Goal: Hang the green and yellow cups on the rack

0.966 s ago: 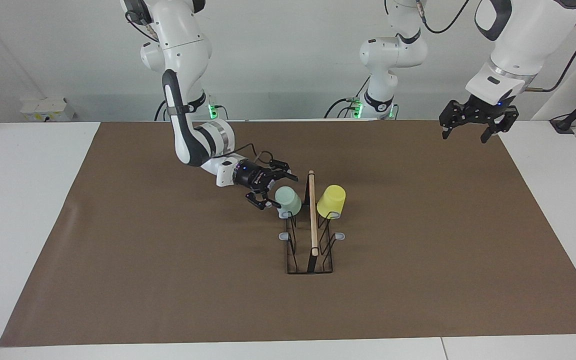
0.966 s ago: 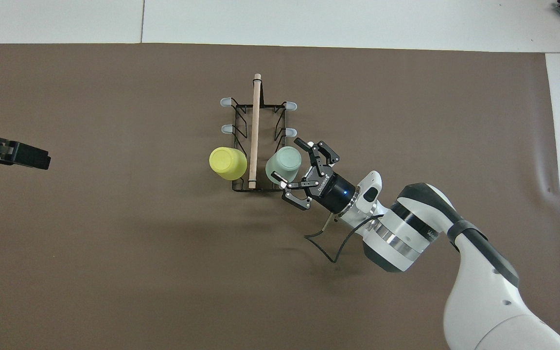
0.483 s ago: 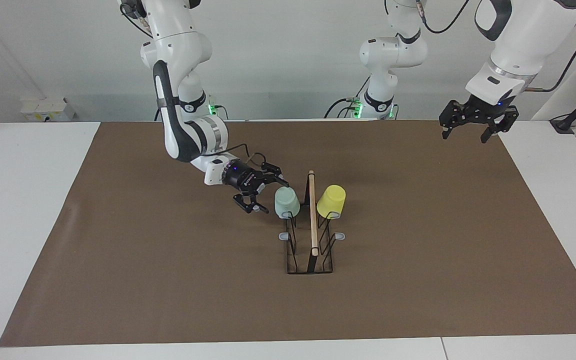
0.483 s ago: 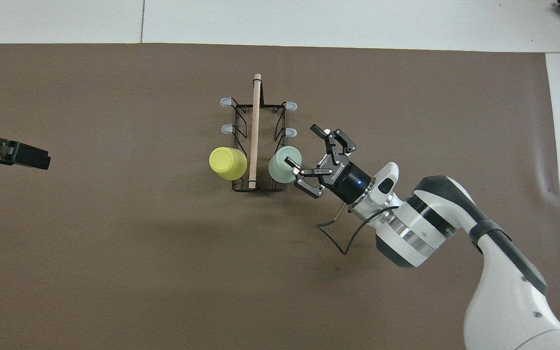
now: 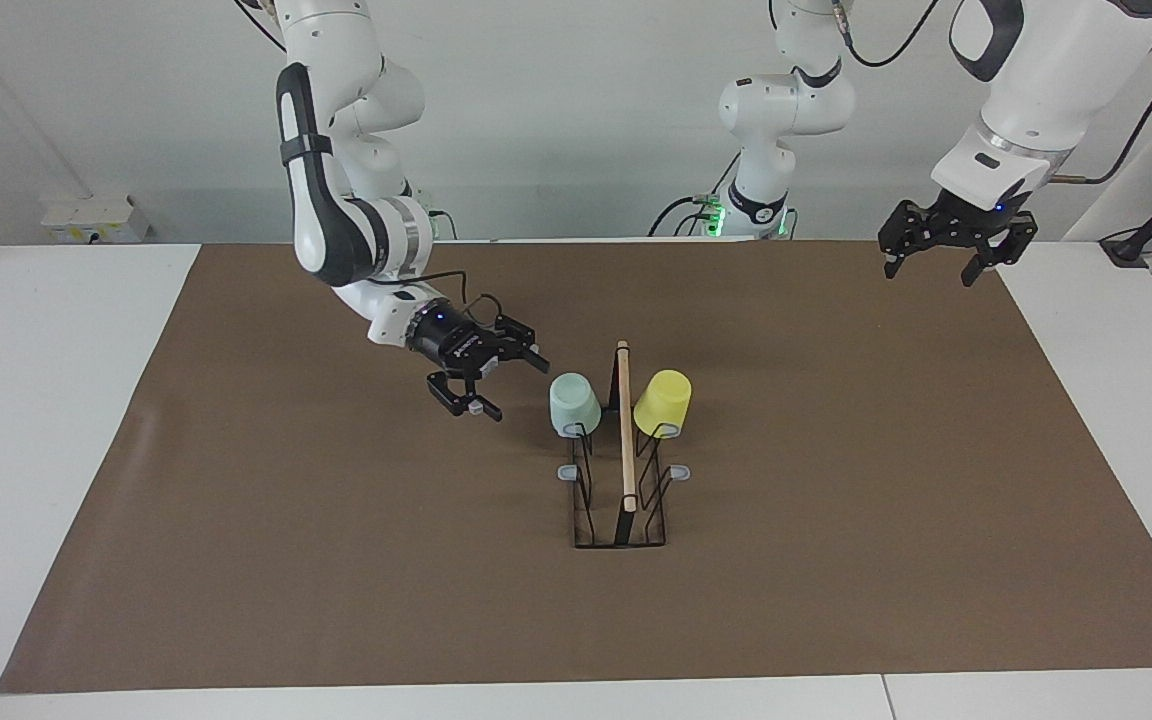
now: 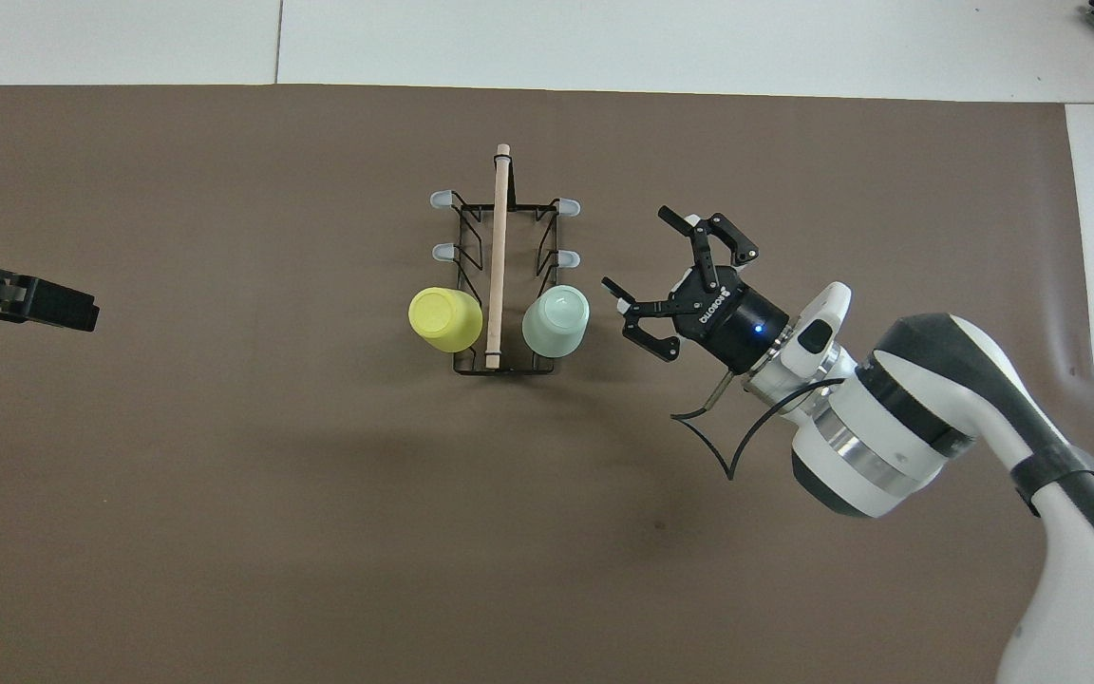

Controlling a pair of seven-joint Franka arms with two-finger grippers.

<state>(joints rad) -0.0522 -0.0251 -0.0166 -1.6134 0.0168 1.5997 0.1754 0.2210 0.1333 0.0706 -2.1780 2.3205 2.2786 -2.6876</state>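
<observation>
The right hand (image 6: 666, 271) has white letters on its black body. They say "ROBOTIQ". No other words can be read.

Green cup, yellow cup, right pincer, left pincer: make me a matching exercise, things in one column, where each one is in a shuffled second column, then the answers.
Things:
1. green cup
2. yellow cup
3. right pincer
4. left pincer

Places:
A. waiting open over the mat's edge at the left arm's end of the table
B. upside down on a rack prong, on the side toward the left arm
C. open in the air beside the rack, holding nothing
D. upside down on a rack prong, on the side toward the right arm

Pairs: 1-D, 2-B, 3-C, 4-A
</observation>
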